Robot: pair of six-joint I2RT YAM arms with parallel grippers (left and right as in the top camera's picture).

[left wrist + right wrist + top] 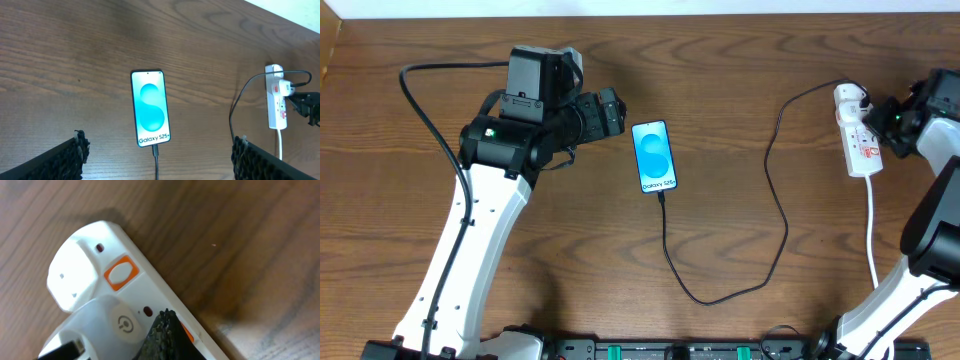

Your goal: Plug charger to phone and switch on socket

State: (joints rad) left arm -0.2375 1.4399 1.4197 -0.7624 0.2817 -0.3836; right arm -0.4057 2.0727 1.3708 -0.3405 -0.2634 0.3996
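Your charger (780,215) looks plugged into the bottom end of the phone (653,156). The phone lies flat near the middle of the table (740,80), screen up and glowing blue. The black cable loops toward the near edge, then runs up to its white plug head (850,98). That plug head sits in the socket (860,135), close to the far right corner. So the plugging part looks done, and the switch is what is left. Your right claw (162,325) is clenched tight with nothing in it. Its tip is down on the socket, right beside the plug head and near an orange switch (121,272). I cannot tell if a switch is pressed yet. Your left claw (612,110) is wide open and holds nothing. It hangs just left of the phone, not touching it.
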